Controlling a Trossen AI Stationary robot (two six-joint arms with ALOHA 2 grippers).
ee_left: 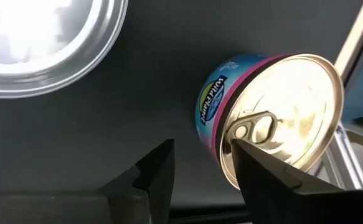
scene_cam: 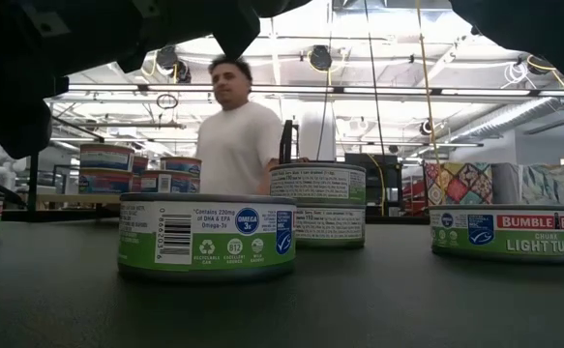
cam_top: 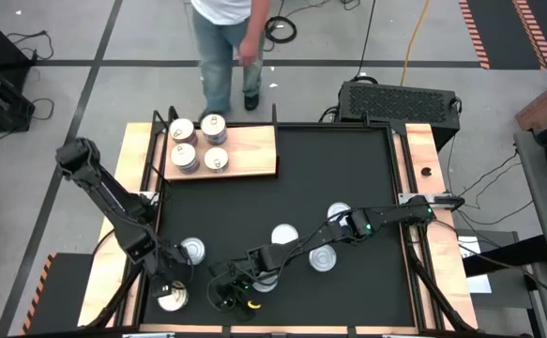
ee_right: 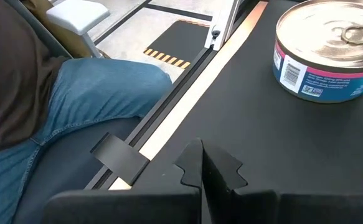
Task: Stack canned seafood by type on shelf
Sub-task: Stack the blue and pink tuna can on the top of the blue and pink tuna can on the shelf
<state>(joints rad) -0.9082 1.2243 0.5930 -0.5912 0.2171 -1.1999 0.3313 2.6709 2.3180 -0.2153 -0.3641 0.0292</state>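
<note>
**Tin at the tabletop's edge lined up for the left claw**

A short pink-and-blue tin point(ee_left: 274, 115) with a gold pull-tab top is seen just ahead of the left claw point(ee_left: 203, 165) in the left wrist view; in the high view that claw point(cam_top: 172, 289) sits at the lower left of the frame, over the same tin point(cam_top: 171, 299). The fingers are parted, one fingertip point(ee_left: 256, 155) drawn in front of the tin's rim and possibly touching it. Nothing is gripped yet.

The tin is judged rigid, fairly heavy for its size and slick on its lacquered wall. It would best be taken across the side wall, below the rim, since the low wall leaves little room.

The right claw point(ee_right: 201, 163), pressed shut and empty, is held near the bottom centre of the high view point(cam_top: 226, 299).

Four tins are already grouped on the wooden shelf point(cam_top: 254, 150) at the upper left. Others are left scattered on the black tabletop point(cam_top: 348, 169), among them a silver-topped tin point(cam_top: 191, 250) at lower left.
</note>
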